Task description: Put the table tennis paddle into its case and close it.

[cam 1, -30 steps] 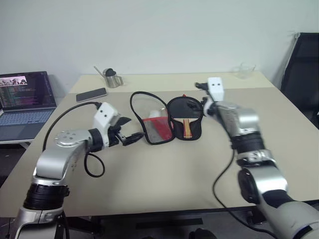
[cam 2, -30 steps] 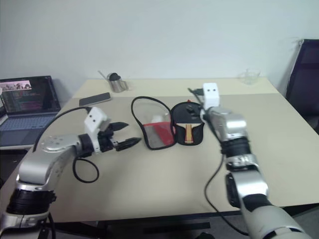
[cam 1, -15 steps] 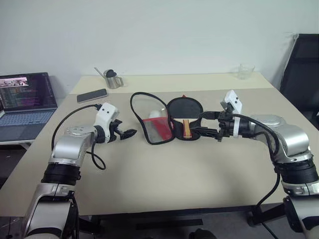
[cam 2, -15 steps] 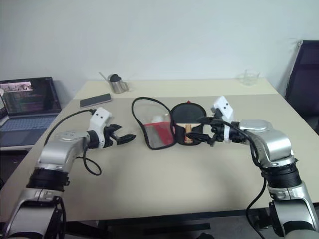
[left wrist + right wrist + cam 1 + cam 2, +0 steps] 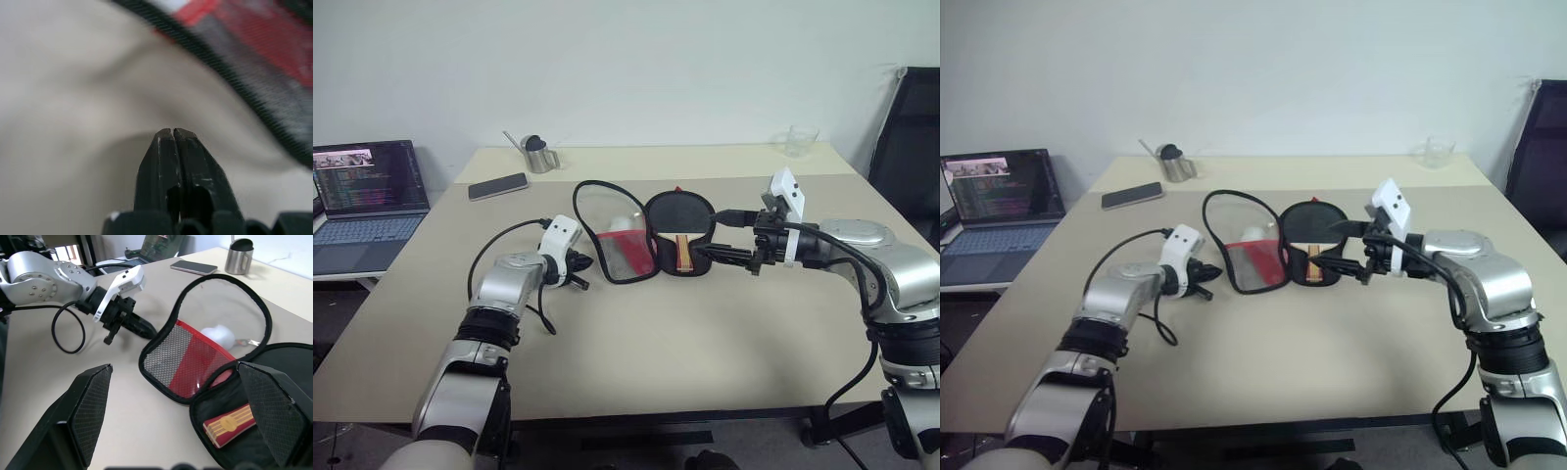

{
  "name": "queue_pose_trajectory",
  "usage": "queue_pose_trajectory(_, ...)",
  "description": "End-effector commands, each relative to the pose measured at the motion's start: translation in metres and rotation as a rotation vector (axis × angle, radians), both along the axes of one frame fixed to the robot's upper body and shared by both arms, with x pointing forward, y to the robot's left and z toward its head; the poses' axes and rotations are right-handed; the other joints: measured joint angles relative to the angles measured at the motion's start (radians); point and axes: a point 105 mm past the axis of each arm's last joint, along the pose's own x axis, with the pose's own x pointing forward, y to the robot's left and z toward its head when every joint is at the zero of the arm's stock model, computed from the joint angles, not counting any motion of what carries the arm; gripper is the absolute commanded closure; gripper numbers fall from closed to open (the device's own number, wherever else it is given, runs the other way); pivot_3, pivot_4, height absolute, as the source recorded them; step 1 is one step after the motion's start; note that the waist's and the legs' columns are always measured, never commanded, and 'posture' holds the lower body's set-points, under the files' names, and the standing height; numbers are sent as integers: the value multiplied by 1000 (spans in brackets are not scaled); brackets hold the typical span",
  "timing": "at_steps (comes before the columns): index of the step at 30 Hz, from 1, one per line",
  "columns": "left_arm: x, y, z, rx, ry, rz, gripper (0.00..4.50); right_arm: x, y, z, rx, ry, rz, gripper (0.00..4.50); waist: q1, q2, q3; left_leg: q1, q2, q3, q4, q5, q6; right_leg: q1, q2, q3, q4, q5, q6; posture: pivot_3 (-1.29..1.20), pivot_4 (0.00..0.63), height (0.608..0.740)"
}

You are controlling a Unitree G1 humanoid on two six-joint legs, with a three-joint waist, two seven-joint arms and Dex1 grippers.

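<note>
The case (image 5: pixel 646 235) is found lying open on the table (image 5: pixel 636 343), its mesh-and-red flap (image 5: pixel 625 253) spread toward the robot's left and the black half toward its right; the table tennis paddle (image 5: pixel 678 230) is seen resting in the black half, dark face away from the robot and tan handle with the red stripe toward the near edge; insertion is judged done, closing not yet done

The left gripper (image 5: pixel 578 281) is pressed fully shut on nothing, fingertips together just beside the flap's outer rim and low over the table; the right gripper (image 5: pixel 724 235) is held wide apart, empty, at the black half's right side, with the handle end between its fingers (image 5: pixel 88 411) in the right wrist view

Risks noted: with the left fingers closed and no fabric between them, the flap cannot be gripped, only pushed; a push along the table is likely to slide the whole light pouch rightward rather than fold it, and the paddle could be shaken out of its seat; the flap's rim stands slightly raised, so a low closed tip may slip beneath it and drag it; if the right gripper descends off-centre, the handle could be pinned and the flap blocked; whether the handle end sits fully inside the zip line cannot be told, and any overhang would stop the zip; the zip pull cannot be made out
</note>
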Motion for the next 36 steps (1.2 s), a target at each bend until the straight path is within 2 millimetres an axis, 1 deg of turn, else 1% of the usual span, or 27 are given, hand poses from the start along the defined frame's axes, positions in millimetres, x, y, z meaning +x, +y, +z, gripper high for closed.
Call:
queue_pose_trajectory(1, 0, -26, 38, -64, -112, -94, 4486, -3, -4, 15, 3, -67, -9, 0, 0, 0, 0, 0, 0, 0, 0, 0, 0, 0, 0, 0, 0, 0, 0, 0, 150, 740)
queue_pose_trajectory(2, -5, -39, 47, -114, -128, -146, 4486, -3, -6, 15, 0, -70, -15, 0, 0, 0, 0, 0, 0, 0, 0, 0, -1, 0, 0, 0, 0, 0, 0, 0, 150, 740)
queue_pose_trajectory(3, -9, -47, 54, -149, -136, -183, 4486, -3, -7, 15, -1, -72, -19, 0, 1, 0, 0, 0, 0, 0, 0, 0, -1, 0, 0, 0, 0, 0, 0, 0, 150, 740)
queue_pose_trajectory(5, -24, -80, 70, -193, -183, -328, 4486, -2, -14, 19, -1, -88, -44, 0, 2, 0, 0, -1, 0, -1, 0, 0, -1, 0, -1, 0, 0, 0, 0, 0, 150, 740)
queue_pose_trajectory(7, -36, -104, 79, -224, -207, -417, 4486, 0, -20, 24, 3, -101, -72, 0, 4, 0, 0, -1, -1, -1, 0, 1, -1, 0, -1, 0, -1, 0, 0, 0, 150, 740)
queue_pose_trajectory(8, -38, -112, 81, -230, -212, -428, 4486, 0, -22, 25, 2, -106, -82, 0, 5, 0, 0, -1, -1, -1, 0, 1, -1, 0, -1, 0, -1, 0, 0, 0, 150, 740)
queue_pose_trajectory(10, -39, -128, 78, -207, -206, -435, 4486, 1, -28, 27, -5, -122, -107, 0, 7, 0, 0, -1, -1, -1, 0, 1, -1, 1, -1, 0, -1, 0, 0, 0, 150, 740)
queue_pose_trajectory(12, -37, -156, 64, -163, -185, -417, 4486, 4, -38, 32, 2, -139, -159, 0, 7, 0, 0, 1, -1, 0, 0, 1, -1, 2, -1, 0, -1, 0, 0, 0, 150, 740)
queue_pose_trajectory(13, -37, -165, 56, -141, -173, -407, 4486, 4, -41, 34, 8, -143, -178, 0, 11, 0, 0, 1, -1, 0, 0, 1, -1, 3, -1, 0, -1, 0, 0, 0, 150, 740)
queue_pose_trajectory(14, -36, -170, 48, -110, -164, -392, 4486, 5, -42, 34, 11, -145, -194, 0, 13, -1, 0, 1, -1, 0, 0, 0, 1, 3, -1, 0, -1, 0, 1, 0, 150, 740)
queue_pose_trajectory(15, -35, -171, 39, -84, -149, -370, 4486, 5, -44, 34, 9, -143, -210, 0, 14, -1, 0, 1, -1, 0, 0, 0, 1, 3, -1, 0, -1, 0, 1, 0, 150, 740)
queue_pose_trajectory(17, -30, -164, 28, -41, -142, -324, 4486, 5, -46, 33, 12, -137, -232, 0, 11, -1, 0, 2, -1, 1, 1, 0, 1, 3, -1, 0, -1, 0, 1, 0, 150, 740)
queue_pose_trajectory(18, -27, -157, 30, -45, -156, -305, 4486, 5, -47, 32, 16, -133, -245, 0, 6, -1, 0, 2, 0, 1, 0, 0, 1, 3, -1, 1, 0, 0, 1, 0, 150, 740)
queue_pose_trajectory(20, -25, -142, 46, -104, -183, -298, 4486, 5, -49, 31, 54, -111, -262, 0, 1, -1, 0, 3, 1, 2, 0, 0, 1, 2, 1, 1, 1, 0, 1, 0, 150, 740)
queue_pose_trajectory(22, -27, -128, 71, -183, -236, -330, 4486, 8, -49, 27, 102, -77, -299, 0, -4, -1, 0, 3, 1, 2, 0, 0, 1, 2, 1, 1, 2, 0, 1, 0, 150, 740)
queue_pose_trajectory(23, -32, -118, 86, -231, -256, -361, 4486, 18, -50, 25, 166, -32, -365, 0, -5, -1, 0, 3, 1, 2, 0, 0, 1, 2, 1, 1, 2, 0, 0, 0, 150, 740)
queue_pose_trajectory(25, -39, -103, 106, -290, -288, -390, 4486, 34, -51, 17, 251, 44, -469, 0, -7, -1, 0, 3, 2, 2, 1, 1, -1, 2, 1, 2, 2, 1, 0, 0, 150, 740)
queue_pose_trajectory(26, -41, -94, 113, -315, -294, -391, 4323, 41, -51, 12, 290, 89, -517, 0, -6, -1, 0, 3, 2, 2, 1, 1, -2, 2, 1, 2, 2, 1, 0, 0, 150, 740)
queue_pose_trajectory(28, -46, -70, 119, -320, -305, -389, 3883, 58, -52, -11, 372, 233, -637, 0, -2, -1, 0, 3, 1, 1, 1, 2, -2, 2, 0, 2, 2, 1, -1, 0, 150, 740)
queue_pose_trajectory(29, -49, -59, 118, -308, -304, -393, 3601, 64, -52, -23, 408, 313, -689, 0, -3, 0, 0, 3, 1, 1, 1, 2, -3, 2, 0, 2, 2, 1, -1, 0, 150, 740)
queue_pose_trajectory(31, -56, -43, 114, -277, -298, -395, 2822, 72, -49, -41, 447, 413, -756, 0, -2, 0, 0, 3, 1, 1, 0, 2, -3, 2, 0, 2, 2, 1, -1, 0, 150, 740)
queue_pose_trajectory(34, -68, -22, 109, -243, -287, -393, 1741, 80, -50, -62, 491, 523, -847, 0, -1, 0, 0, 2, 0, 0, 0, 2, -3, 1, 0, 2, 1, 1, -1, 0, 150, 740)
queue_pose_trajectory(36, -72, -14, 107, -233, -284, -388, 987, 83, -51, -68, 527, 578, -876, 0, 3, 0, 0, 0, 0, 0, 0, 2, -3, 1, 0, 1, -1, 1, -1, 0, 150, 740)
